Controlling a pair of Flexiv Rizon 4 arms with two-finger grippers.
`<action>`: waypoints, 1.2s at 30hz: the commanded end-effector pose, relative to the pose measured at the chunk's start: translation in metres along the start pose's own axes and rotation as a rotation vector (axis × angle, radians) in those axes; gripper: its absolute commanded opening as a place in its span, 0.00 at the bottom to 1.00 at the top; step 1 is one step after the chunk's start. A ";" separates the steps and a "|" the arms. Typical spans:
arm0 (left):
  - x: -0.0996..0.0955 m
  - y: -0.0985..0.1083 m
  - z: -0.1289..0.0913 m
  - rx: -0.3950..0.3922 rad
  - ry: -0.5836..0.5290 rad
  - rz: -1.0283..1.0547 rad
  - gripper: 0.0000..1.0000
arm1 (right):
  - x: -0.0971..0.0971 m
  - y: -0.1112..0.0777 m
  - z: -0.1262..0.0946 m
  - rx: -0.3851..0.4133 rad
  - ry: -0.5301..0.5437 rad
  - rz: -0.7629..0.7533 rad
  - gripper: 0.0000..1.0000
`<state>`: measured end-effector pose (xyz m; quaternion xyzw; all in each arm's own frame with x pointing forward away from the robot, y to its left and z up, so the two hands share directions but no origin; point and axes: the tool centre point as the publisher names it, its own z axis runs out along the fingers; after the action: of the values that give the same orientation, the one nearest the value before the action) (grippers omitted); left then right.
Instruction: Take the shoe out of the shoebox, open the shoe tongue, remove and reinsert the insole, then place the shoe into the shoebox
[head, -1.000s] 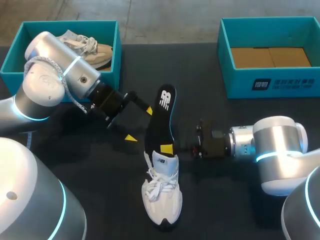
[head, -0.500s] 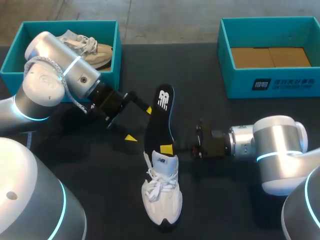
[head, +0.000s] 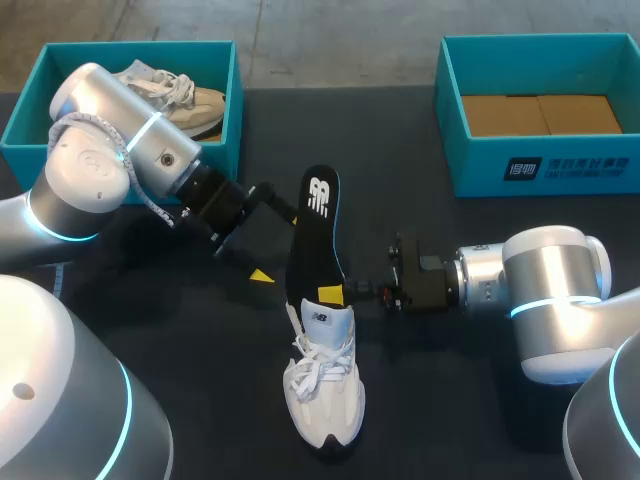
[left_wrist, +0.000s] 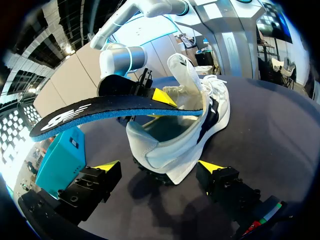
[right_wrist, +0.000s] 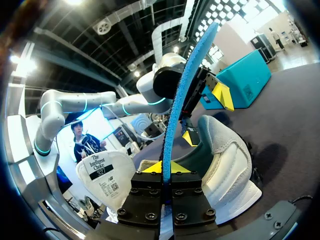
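One curved insole (head: 313, 235), black over blue foam, stands up from the white mesh shoe (head: 322, 385); the right gripper (right_wrist: 166, 167) clamps it. The left gripper (left_wrist: 160, 166) gapes empty beside the shoe.

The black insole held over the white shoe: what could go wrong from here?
The right fingers pinch the insole at one end only, so its long free part could sag, swing or slip loose. The white shoe stands unheld, the left fingers open and apart from its heel; a push from the insole might slide or tip it.
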<state>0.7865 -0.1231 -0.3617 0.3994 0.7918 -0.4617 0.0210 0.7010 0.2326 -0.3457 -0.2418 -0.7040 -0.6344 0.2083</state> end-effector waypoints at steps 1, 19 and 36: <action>0.000 0.001 0.001 0.000 0.000 0.001 1.00 | -0.002 -0.001 0.001 0.009 0.008 0.001 0.02; 0.000 0.001 0.001 0.000 0.000 0.001 1.00 | 0.000 0.007 0.001 0.017 0.017 -0.015 0.12; 0.000 0.001 0.001 0.000 0.000 0.001 1.00 | 0.000 0.013 -0.001 0.028 0.033 -0.035 0.22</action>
<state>0.7865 -0.1231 -0.3617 0.3994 0.7918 -0.4617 0.0210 0.7077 0.2341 -0.3366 -0.2178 -0.7119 -0.6340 0.2095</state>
